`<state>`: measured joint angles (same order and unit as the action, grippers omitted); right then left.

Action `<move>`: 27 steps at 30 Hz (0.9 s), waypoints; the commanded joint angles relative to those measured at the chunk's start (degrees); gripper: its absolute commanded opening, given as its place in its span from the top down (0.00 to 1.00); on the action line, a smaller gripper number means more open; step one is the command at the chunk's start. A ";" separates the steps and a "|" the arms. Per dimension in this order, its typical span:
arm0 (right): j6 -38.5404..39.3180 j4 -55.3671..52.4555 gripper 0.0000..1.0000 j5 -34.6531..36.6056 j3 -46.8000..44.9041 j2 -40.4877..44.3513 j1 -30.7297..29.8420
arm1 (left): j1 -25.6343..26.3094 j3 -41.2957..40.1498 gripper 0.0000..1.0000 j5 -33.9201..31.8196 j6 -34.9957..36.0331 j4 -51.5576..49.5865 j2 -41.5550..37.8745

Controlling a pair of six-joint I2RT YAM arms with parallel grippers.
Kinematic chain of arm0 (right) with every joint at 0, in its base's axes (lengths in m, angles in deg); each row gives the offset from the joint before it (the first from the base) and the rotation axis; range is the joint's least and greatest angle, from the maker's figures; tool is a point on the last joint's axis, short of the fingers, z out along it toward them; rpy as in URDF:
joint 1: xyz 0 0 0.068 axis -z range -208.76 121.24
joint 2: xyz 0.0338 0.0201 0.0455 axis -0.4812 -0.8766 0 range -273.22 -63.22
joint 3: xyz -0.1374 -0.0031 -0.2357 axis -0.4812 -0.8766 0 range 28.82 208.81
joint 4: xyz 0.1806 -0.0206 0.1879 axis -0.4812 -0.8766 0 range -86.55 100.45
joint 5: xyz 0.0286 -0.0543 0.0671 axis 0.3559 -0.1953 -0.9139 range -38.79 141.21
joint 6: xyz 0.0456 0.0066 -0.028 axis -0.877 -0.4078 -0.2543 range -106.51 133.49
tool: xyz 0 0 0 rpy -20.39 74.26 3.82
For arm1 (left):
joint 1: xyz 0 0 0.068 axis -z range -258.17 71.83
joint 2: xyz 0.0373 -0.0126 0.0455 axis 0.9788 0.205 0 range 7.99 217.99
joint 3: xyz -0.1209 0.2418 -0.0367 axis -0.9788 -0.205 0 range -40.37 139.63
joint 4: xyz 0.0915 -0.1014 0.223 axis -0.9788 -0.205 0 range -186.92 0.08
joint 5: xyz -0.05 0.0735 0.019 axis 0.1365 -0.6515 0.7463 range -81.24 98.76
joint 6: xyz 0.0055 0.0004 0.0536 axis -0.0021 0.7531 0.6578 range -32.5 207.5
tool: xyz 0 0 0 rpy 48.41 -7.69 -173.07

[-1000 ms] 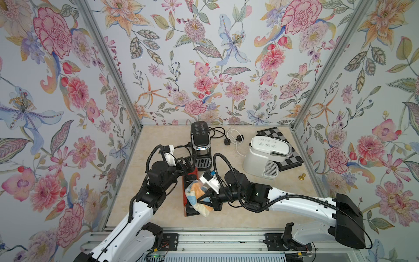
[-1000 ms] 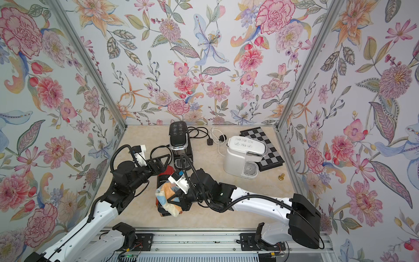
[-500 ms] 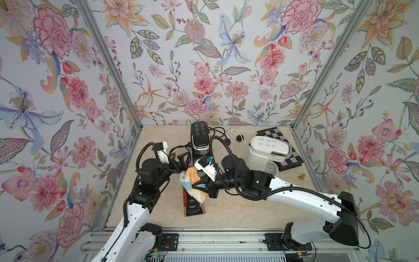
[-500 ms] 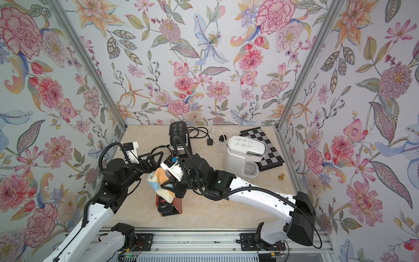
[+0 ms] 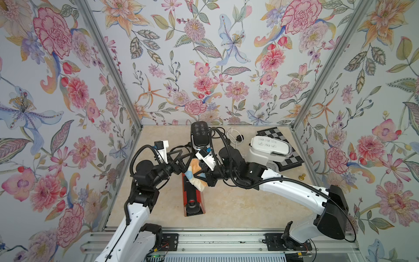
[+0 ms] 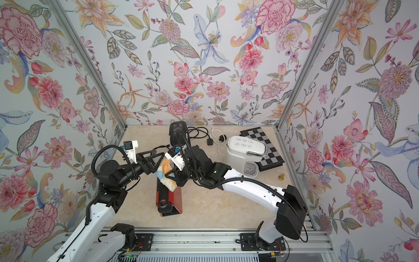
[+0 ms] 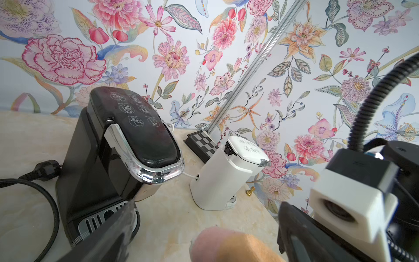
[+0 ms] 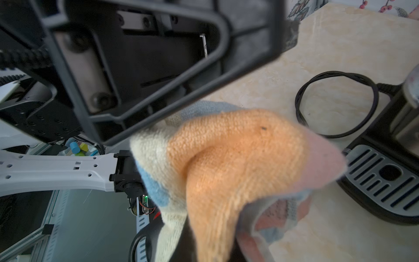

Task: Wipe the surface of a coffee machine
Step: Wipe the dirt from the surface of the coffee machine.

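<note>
Over red machine (image 5: pixel 193 204) lying flat mid-table, my right claw (image 5: pixel 203 175) pinches cloth (image 5: pixel 195 168) tight. My left claw (image 5: pixel 182 164) gapes wide, cloth end between its jaws. Black coffee machine (image 5: pixel 199 136) upright just behind.

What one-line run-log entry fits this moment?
right tool: shut on cloth | left tool: open | cloth: held near black coffee machine

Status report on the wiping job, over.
Right gripper shut on cloth. Left gripper open, jaws flanking the cloth. Cloth above red coffee machine far end, contact unclear. Black cord looped by black coffee machine.
</note>
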<state>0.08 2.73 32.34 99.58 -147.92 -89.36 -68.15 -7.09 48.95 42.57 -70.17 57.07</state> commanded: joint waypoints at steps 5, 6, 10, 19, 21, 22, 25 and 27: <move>9.55 4.53 1.00 31.31 -15.62 8.82 -16.37 | -0.44 1.44 0.01 -3.51 4.74 -6.94 5.48; 10.80 5.93 1.00 36.10 -17.95 9.18 -19.19 | -0.40 1.44 0.01 -3.68 4.69 -7.00 5.66; 14.68 14.84 1.00 50.55 -25.31 8.70 -28.40 | -0.27 1.66 0.01 -4.20 4.87 -7.61 5.67; 23.00 27.51 1.00 66.76 -26.25 1.77 -38.56 | 4.12 3.99 0.01 -9.81 8.96 -13.95 7.73; 23.31 28.40 1.00 68.30 -25.48 0.35 -38.83 | 4.86 3.90 0.01 -10.53 8.90 -13.77 8.07; 24.00 29.60 1.00 69.35 -25.33 -0.39 -39.10 | 5.26 3.90 0.01 -11.02 9.30 -13.98 8.33; 24.95 31.01 1.00 69.09 -25.06 -2.50 -39.42 | 5.88 3.59 0.01 -11.81 9.68 -14.39 9.03; 24.41 29.50 1.00 67.69 -24.97 -3.76 -39.47 | 6.48 3.57 0.01 -12.27 10.01 -14.66 9.40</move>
<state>23.29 30.07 98.30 72.98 -149.94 -128.64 -62.51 -4.84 38.70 50.53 -83.87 65.86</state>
